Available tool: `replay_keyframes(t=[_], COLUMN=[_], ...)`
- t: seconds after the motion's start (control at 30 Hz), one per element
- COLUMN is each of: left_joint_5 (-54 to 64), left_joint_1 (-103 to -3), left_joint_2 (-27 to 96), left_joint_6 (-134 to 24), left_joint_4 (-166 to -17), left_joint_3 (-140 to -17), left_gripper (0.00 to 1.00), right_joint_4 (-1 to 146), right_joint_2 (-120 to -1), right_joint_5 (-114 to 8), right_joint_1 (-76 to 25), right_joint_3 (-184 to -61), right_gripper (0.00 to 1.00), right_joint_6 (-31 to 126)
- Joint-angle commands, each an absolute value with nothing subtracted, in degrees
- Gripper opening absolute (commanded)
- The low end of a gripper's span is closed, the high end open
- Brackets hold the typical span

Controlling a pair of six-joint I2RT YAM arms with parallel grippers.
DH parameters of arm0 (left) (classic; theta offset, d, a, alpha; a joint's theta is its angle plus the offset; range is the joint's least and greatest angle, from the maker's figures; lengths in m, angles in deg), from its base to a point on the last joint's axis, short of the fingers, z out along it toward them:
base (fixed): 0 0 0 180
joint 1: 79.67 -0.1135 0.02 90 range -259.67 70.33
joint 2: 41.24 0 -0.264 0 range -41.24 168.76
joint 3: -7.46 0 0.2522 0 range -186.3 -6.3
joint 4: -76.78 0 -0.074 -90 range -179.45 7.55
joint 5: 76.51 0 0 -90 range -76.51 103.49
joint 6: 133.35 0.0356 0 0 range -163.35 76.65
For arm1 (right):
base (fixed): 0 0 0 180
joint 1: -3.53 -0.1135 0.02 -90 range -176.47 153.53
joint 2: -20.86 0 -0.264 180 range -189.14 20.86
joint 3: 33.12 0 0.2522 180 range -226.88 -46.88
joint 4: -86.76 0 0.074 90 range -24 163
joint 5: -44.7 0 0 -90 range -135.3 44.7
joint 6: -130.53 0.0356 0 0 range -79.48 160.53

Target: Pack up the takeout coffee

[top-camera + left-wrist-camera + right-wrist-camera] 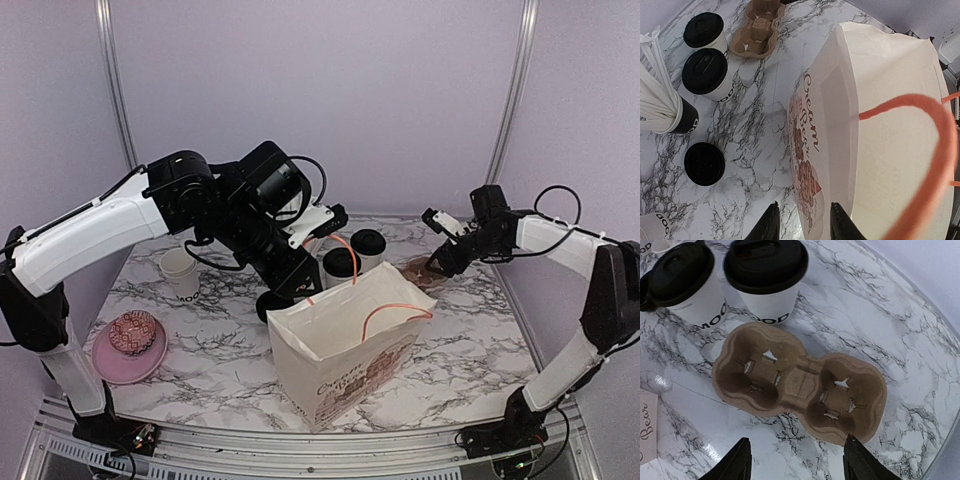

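Note:
Two white paper cups with black lids [340, 262] [368, 245] stand at the back middle of the table, behind the open paper bag [340, 375]. In the left wrist view they are at the top left [707, 72] [703, 30]. In the right wrist view they are at the top [685, 280] [767, 275]. My left gripper [305, 290] [805, 222] is open and empty, just behind the bag's back wall [830, 100]. My right gripper [440, 262] [797, 465] is open and empty, just above the brown two-cup carrier [415, 270] [800, 382].
A black cup of white straws [670, 112] and a loose black lid [704, 163] sit left of the bag. A lidless white cup [180, 272] stands at the back left. A pink plate [110, 365] with a pastry [133, 332] is at the front left.

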State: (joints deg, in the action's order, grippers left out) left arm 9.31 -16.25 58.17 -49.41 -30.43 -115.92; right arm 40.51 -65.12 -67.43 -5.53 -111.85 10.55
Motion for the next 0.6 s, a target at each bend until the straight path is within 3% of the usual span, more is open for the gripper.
replay_keyframes(t=[0.0,0.07,0.2,0.33,0.57], left_joint_5=[10.8,12.8,13.2,15.1,16.5], left_joint_1=[-16.3,-16.4,-16.4,-16.4,-16.4], left_joint_2=[58.5,58.5,58.4,57.7,57.0], left_joint_6=[-47.8,-47.4,-47.3,-47.5,-47.5], left_joint_4=[-27.4,-27.4,-27.4,-27.4,-27.5], left_joint_3=[-115.7,-116.2,-117.7,-117.6,-117.4], left_gripper=[0.33,0.33,0.48,0.51,0.52], right_joint_4=[44.9,44.3,41.7,39.6,37.4], right_joint_2=[-73.3,-79.5,-88.2,-91.9,-90.7], right_joint_5=[-57.6,-55.4,-51.3,-47.4,-46.8], right_joint_1=[-5.7,-5.8,-5.7,-5.6,-5.3], right_joint_3=[-119.5,-123.8,-131.1,-133.6,-129.8], right_gripper=[0.55,0.45,0.33,0.21,0.15], right_joint_6=[15.1,15.8,15.1,13.7,10.5])
